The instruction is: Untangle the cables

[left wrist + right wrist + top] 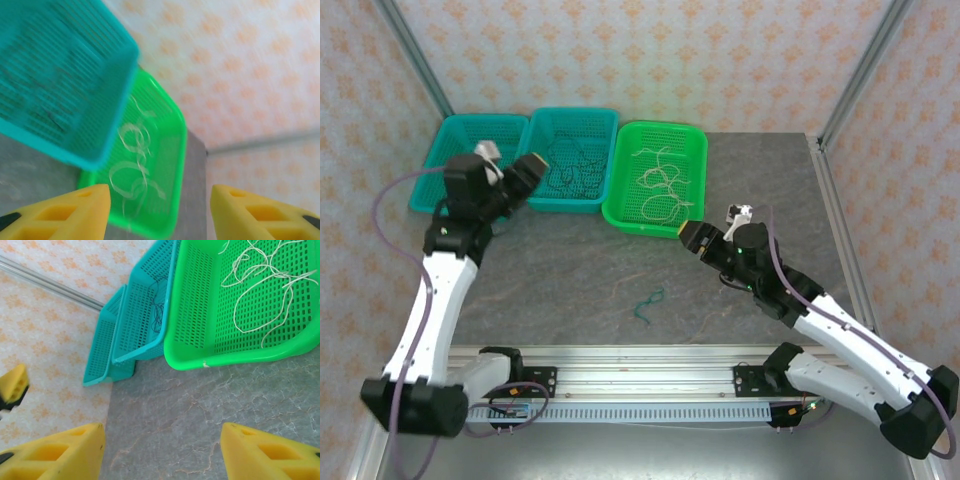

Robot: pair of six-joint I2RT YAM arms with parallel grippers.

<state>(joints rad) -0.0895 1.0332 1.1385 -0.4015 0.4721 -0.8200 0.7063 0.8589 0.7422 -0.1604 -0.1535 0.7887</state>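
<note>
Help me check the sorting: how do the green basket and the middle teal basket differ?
The green basket is bright green, the middle teal basket teal. The green basket holds cream-white cables, the middle teal basket dark cables. Both are perforated and sit side by side.

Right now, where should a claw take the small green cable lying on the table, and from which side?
Likely its middle bend, straight down from above: the green cable lies flat on the table as a short squiggle, nothing beside it, so a pinch across the strand suits.
</note>
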